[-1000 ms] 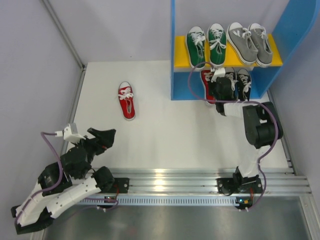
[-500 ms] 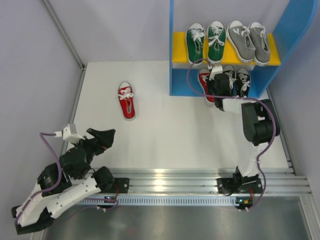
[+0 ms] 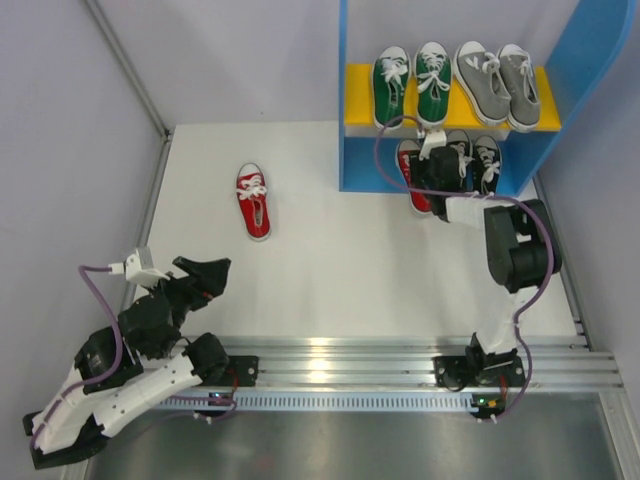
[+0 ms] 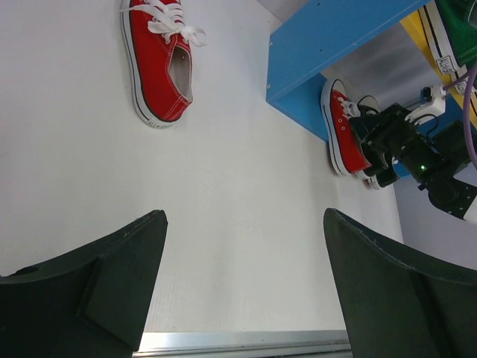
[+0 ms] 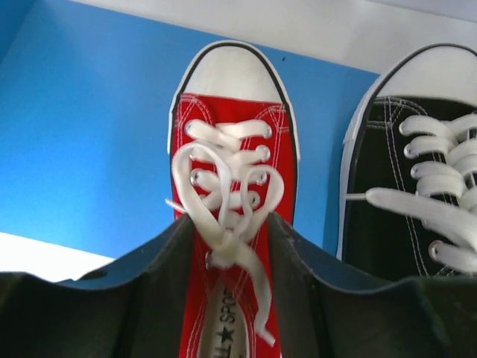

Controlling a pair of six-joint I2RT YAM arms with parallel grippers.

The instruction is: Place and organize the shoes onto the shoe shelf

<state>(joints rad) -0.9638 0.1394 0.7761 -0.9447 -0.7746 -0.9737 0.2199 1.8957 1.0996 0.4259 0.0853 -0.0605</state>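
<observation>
One red shoe [image 3: 253, 200] lies alone on the white table, also in the left wrist view [image 4: 158, 63]. Its mate [image 5: 235, 134] rests toe-in on the bottom level of the blue shoe shelf [image 3: 343, 100], beside a black pair [image 3: 478, 160]. My right gripper [image 5: 231, 220] reaches into that level and stands open, one finger on each side of the red shoe's laces. A green pair [image 3: 412, 88] and a grey pair [image 3: 500, 85] sit on the yellow upper board [image 3: 360, 110]. My left gripper [image 4: 246, 224] hangs open and empty near the table's front left.
Grey walls close the table on the left and right. A metal rail [image 3: 340, 360] with both arm bases runs along the near edge. The right arm's cable [image 3: 385, 160] loops in front of the shelf's left wall.
My right gripper has stayed by the red shoe in the shelf's bottom level, and its fingers have spread apart. The left arm has not moved.
</observation>
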